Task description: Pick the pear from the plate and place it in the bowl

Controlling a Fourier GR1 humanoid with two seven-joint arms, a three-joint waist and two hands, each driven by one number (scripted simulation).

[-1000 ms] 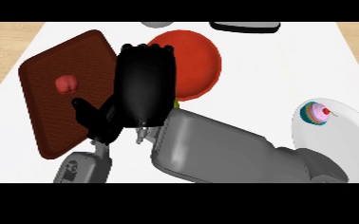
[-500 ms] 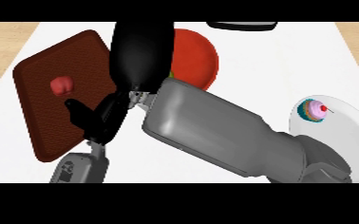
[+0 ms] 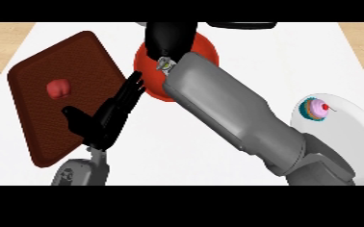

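A white counter top (image 3: 213, 163) fills most of the view, evenly lit, with pale wooden strips (image 3: 14, 29) at both upper corners.

The right hand (image 3: 169, 37) now reaches farther up over the bowl (image 3: 206, 53), its forearm covering more of it.

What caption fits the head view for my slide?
Right hand reaches over the red bowl; left hand rests open beside the brown board; pear not visible.
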